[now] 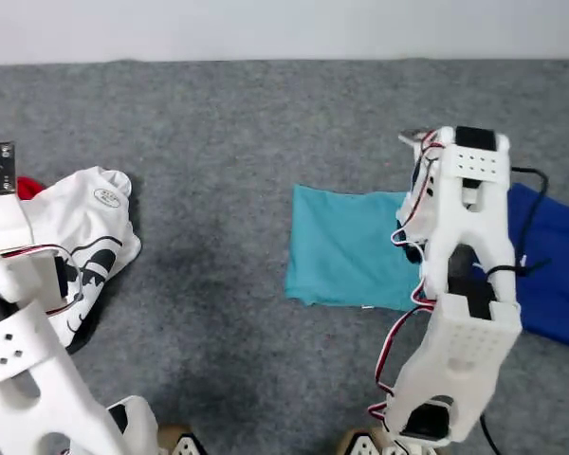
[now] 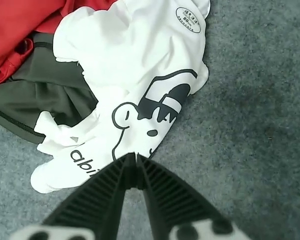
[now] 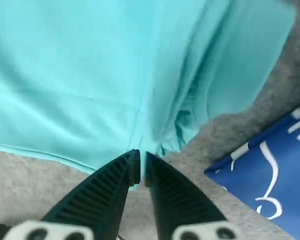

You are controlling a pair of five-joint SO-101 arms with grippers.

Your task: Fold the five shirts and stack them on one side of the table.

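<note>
1. The right gripper point(image 3: 141, 159) has its jaws pressed together at the hem of a folded rectangle of teal cotton, the teal shirt point(image 1: 346, 246). Creases in the cloth run toward the tips, but it looks to be hovering over the edge rather than pinching it.
2. The teal shirt lies flat near the middle of the grey felt-covered table point(image 1: 218, 142). The right gripper's place above its edge nearest the blue printed shirt point(image 1: 555, 275) suggests it is meant to be drawn that way.
3. The blue printed shirt lies spread at the table's right side, just beside the teal one with a strip of bare felt between them. It probably marks where the stack will go.
4. The left gripper point(image 2: 136, 159) is closed, tips meeting with nothing visible between them. It hangs over the lower edge of a crumpled white shirt with a black cartoon print point(image 2: 140, 65).
5. That closed, empty pose over the heap reads as waiting. Any grasp there would first need the jaws parted.
6. The white shirt lies bunched on top of a red shirt point(image 2: 20, 25) and a dark olive garment with black seams point(image 2: 40, 95). All three are unfolded at the table's left side.
7. The heap sits well apart from the teal and blue pair, which keeps unfolded work away from finished pieces.
8. With one shirt plainly folded and three still in a pile, the task seems under halfway.
</note>
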